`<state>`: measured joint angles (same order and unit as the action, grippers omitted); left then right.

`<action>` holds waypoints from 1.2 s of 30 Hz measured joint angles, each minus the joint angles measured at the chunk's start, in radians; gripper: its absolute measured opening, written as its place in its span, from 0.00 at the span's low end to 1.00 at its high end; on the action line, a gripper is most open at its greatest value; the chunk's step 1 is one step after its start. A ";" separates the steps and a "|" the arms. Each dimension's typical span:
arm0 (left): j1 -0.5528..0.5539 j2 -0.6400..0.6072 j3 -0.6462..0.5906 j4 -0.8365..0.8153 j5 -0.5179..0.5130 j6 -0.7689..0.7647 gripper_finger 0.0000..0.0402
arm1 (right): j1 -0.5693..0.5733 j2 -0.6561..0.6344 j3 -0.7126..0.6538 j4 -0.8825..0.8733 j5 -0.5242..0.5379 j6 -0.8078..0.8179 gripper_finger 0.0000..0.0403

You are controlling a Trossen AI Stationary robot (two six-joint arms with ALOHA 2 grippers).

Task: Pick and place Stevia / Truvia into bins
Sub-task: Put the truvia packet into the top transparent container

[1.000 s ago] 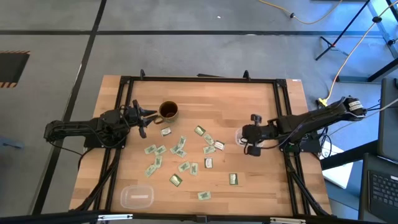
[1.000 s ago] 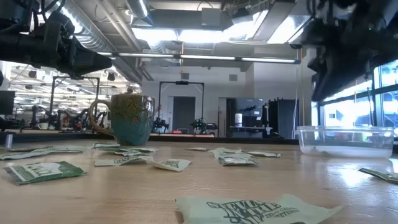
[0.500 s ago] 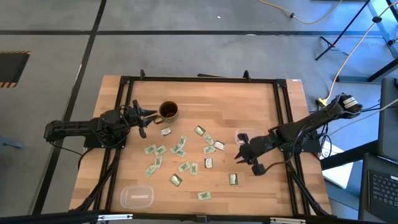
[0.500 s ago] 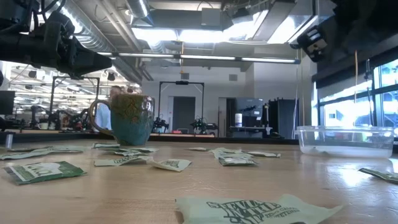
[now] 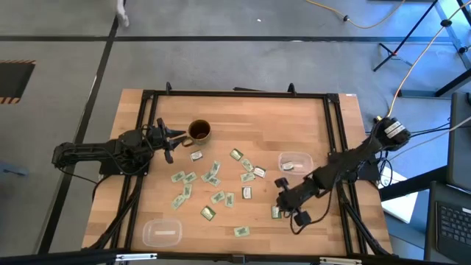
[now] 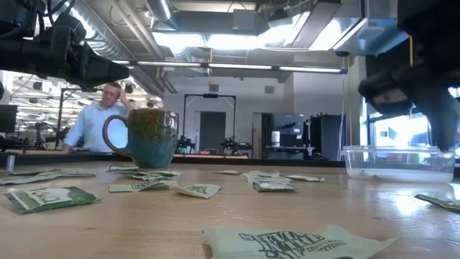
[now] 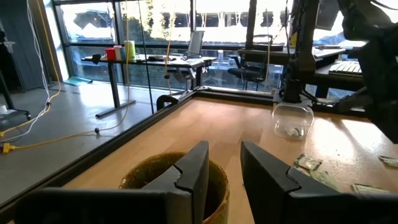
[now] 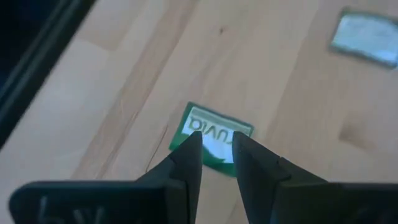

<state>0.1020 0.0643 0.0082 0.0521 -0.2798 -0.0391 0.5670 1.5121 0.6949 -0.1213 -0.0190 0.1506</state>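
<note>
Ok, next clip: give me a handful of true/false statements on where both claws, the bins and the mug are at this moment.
1. The right claw is over a Truvia sachet. True.
2. The bin near the right arm is empty. False: a sachet lies inside.
3. The left claw waits beside the mug. True.
4. The mug lies tipped over. False: it stands upright.
5. The front bin sits at the table's left front. True.
</note>
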 joint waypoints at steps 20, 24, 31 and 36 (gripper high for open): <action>0.000 0.000 0.000 0.000 0.000 0.000 0.22 | 0.028 0.173 0.005 0.100 0.073 -0.023 0.21; 0.000 0.000 0.000 0.000 0.000 0.000 0.22 | 0.027 0.174 0.005 0.098 0.075 -0.024 0.15; 0.000 0.000 0.000 0.000 0.000 0.000 0.22 | 0.027 0.164 0.003 0.094 0.074 -0.027 0.05; 0.000 0.000 0.000 0.000 0.002 -0.001 0.22 | 0.027 0.117 0.008 0.053 0.068 -0.056 0.04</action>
<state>0.1020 0.0645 0.0082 0.0521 -0.2783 -0.0402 0.5938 1.6291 0.7029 -0.0683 0.0490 0.0947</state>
